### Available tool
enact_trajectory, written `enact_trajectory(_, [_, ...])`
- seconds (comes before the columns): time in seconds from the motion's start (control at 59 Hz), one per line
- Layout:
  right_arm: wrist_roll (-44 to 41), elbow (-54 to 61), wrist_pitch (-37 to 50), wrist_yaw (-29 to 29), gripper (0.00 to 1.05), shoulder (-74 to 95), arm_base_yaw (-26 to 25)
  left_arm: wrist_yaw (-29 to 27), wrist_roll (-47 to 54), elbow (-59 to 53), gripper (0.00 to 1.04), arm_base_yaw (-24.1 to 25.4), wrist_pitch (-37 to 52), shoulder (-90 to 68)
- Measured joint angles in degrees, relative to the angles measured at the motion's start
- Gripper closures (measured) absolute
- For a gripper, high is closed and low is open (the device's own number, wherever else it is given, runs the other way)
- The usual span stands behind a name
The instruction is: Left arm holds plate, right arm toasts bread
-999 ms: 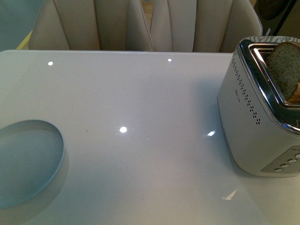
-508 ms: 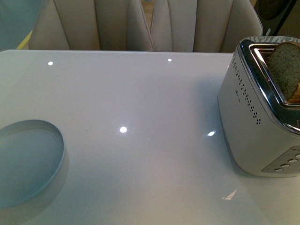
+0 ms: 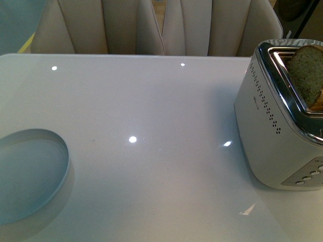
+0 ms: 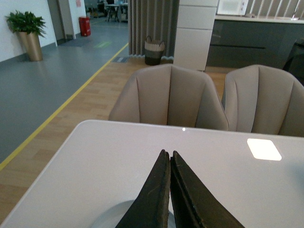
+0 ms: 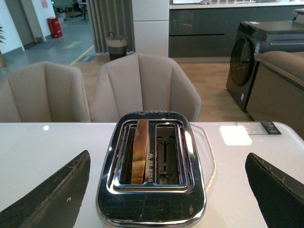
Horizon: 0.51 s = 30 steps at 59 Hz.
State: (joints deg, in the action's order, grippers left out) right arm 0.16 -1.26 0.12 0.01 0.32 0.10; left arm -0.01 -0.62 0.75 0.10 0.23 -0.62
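Observation:
The pale blue-white plate [image 3: 28, 176] lies empty on the white table at the front left. The bread [image 3: 308, 75] stands upright in a slot of the silver toaster [image 3: 277, 131] at the right, its top sticking out. In the right wrist view the bread [image 5: 141, 149] sits in one of the toaster's [image 5: 151, 209] two slots; the other slot is empty. My right gripper [image 5: 168, 175] is open, its black fingers wide apart on either side above the toaster. My left gripper [image 4: 167, 153] is shut and empty above the plate's rim [image 4: 109, 216]. Neither arm shows in the front view.
Beige padded chairs [image 3: 151, 25] stand behind the table's far edge. The white table [image 3: 151, 126] stretches between plate and toaster. The toaster's buttons [image 3: 308, 176] face the front right.

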Motion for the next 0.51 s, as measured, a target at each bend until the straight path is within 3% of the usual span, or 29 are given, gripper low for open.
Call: enact_trajectory(0.508, [0.0, 0.0, 0.0, 0.02, 0.09, 0.0, 0.0, 0.0, 0.0, 0.0, 1.02, 0.0, -0.15, 0.26])
